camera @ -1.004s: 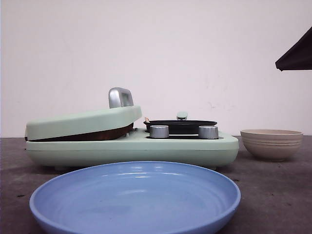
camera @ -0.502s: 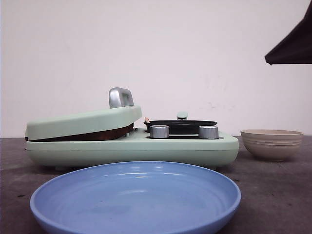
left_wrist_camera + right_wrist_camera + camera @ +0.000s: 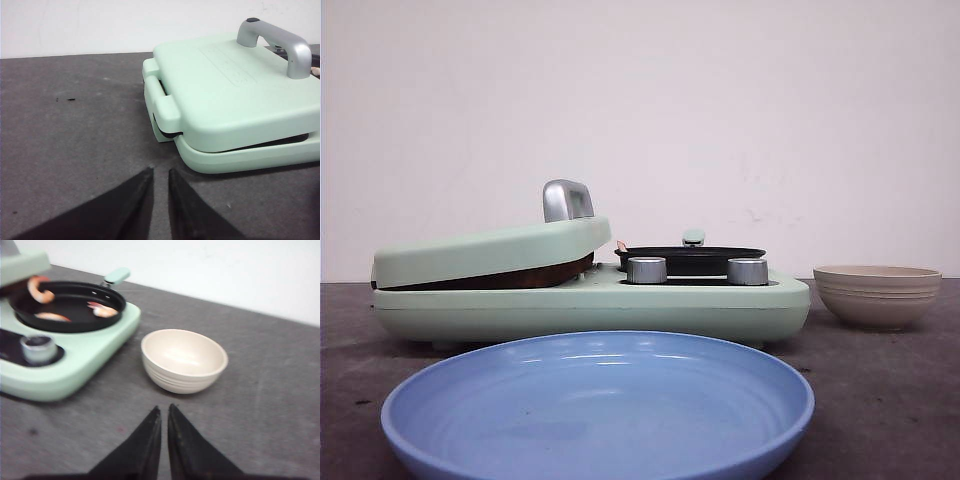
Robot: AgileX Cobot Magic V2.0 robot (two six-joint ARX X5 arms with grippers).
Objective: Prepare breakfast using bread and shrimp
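A black pan [image 3: 67,305] sat in the right half of a mint-green breakfast maker [image 3: 590,300], and it held the shrimp [image 3: 41,289]: one curled piece at the pan's far-left rim, one pale piece lying flat near the left, and one more toward the right rim beside the pan's green handle [image 3: 117,275]. The blur hid which way each piece pointed. A beige bowl [image 3: 184,360] stood on the dark table [image 3: 260,405] just right of the maker, with nothing in it. Nearest the front camera, a blue plate [image 3: 598,405] lay bare. The maker's left half was covered by its green lid [image 3: 235,95], which rested slightly ajar on a dark brown layer; the bread could not be made out there.

The right gripper [image 3: 164,412] hung above the table near the bowl, its fingers almost pressed together and holding nothing, the shrimp well to its left. The left gripper [image 3: 160,172] sat near the lid's left corner, fingers a narrow slit apart and holding nothing.
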